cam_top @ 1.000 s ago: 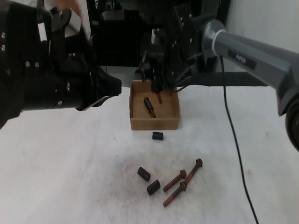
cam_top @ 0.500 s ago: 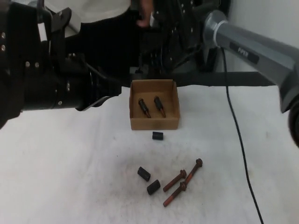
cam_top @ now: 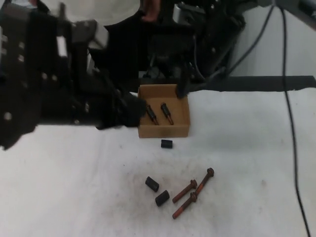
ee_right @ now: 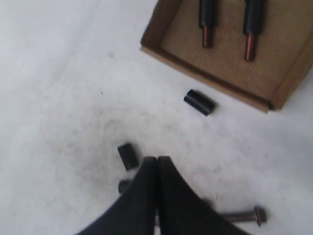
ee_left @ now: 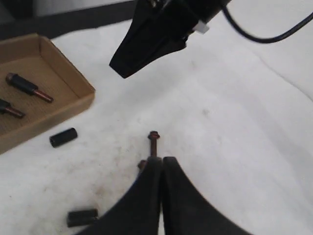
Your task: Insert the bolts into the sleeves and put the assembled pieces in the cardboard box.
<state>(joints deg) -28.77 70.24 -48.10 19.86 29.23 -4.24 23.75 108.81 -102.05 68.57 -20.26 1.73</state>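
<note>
Three loose bolts (cam_top: 184,191) on the bench (cam_top: 256,148) beside the sleeves (cam_top: 152,184), short of the cardboard box (cam_top: 163,131); left pincer (ee_left: 161,169) and right pincer (ee_right: 156,169) both pressed together, empty; bolts look stiff, light, rusty-grippy; I'd pinch mid-shank.

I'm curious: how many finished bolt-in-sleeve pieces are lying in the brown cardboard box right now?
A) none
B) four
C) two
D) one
C: one rusty bolt in a black sleeve lies beside a second sleeved bolt on the floor of the brown cardboard box.
</note>
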